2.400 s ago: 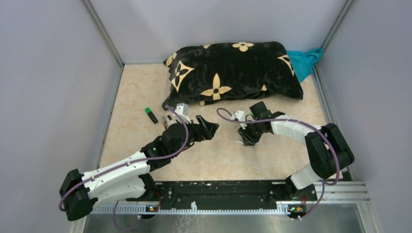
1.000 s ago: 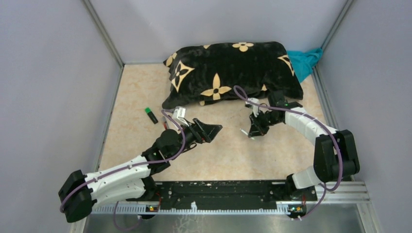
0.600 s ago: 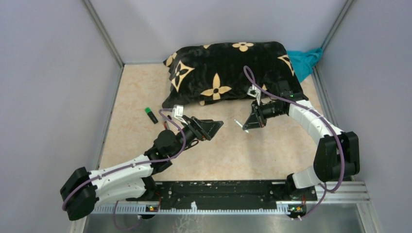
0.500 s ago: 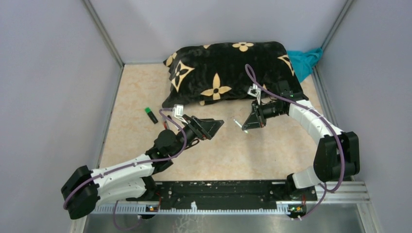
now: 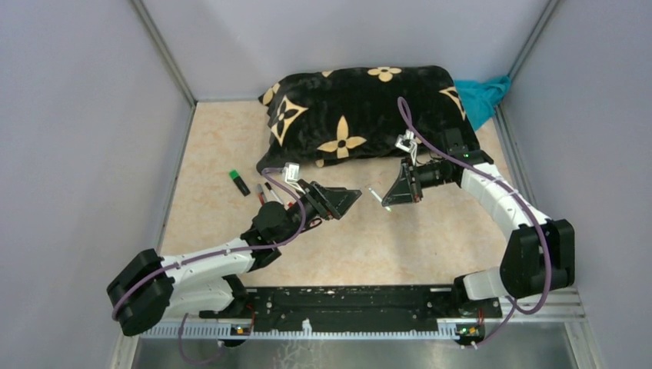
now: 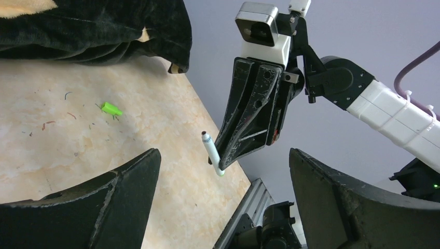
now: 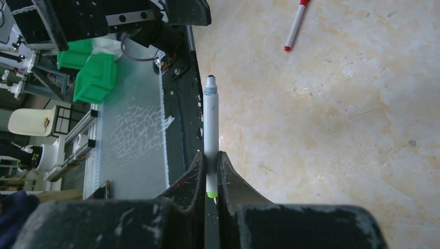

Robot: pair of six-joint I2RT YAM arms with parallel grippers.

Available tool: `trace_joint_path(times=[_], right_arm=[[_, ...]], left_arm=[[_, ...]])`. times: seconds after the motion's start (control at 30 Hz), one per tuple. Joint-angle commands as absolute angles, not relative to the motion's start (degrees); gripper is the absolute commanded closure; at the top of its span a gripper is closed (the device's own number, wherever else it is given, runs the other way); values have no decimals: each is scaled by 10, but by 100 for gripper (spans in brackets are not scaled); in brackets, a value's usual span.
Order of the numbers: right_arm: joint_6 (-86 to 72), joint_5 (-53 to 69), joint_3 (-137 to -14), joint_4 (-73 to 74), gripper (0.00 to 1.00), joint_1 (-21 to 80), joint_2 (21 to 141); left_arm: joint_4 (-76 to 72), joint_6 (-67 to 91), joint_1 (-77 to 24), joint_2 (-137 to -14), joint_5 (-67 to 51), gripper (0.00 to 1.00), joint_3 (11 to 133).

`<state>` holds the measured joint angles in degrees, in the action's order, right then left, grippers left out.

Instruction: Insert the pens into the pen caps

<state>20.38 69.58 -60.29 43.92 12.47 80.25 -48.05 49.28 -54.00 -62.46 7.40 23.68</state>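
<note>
Pen (image 7: 210, 135): white barrel, green rear end, dark writing tip. It is held above the table (image 5: 369, 246), in front of the middle of the pillow (image 5: 369, 115) and near its front edge.

Handling, as I judge it: light, stiff and smooth. It may slip or pivot under an end load. Grip it on the barrel, clear of the tip that must enter a cap.

My right end effector (image 5: 396, 196) is pressed together on the barrel close to the green end, leaving most of the length free. That arm reaches forward with its wrist turned, so the tip points toward the pillow's left side.

My left end effector (image 5: 347, 198) is spread wide and empty. It faces the tip from just left of the pillow's middle.

A green cap (image 6: 111, 108) lies on the table near the pillow's front edge.
</note>
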Motion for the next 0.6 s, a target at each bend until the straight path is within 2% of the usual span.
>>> trace_joint_path(times=[0.0, 0.27, 0.43, 0.57], right_arm=[[198, 721, -594, 413, 100, 118, 770], [177, 746, -578, 391, 100, 112, 753], [153, 768, -575, 371, 100, 110, 759], [130, 783, -565, 348, 100, 111, 753]], left_arm=[[-516, 498, -535, -636, 49, 3, 253], [-589, 525, -534, -649, 45, 4, 225], [-582, 512, -534, -662, 42, 5, 249], [-576, 514, -534, -690, 23, 9, 266]])
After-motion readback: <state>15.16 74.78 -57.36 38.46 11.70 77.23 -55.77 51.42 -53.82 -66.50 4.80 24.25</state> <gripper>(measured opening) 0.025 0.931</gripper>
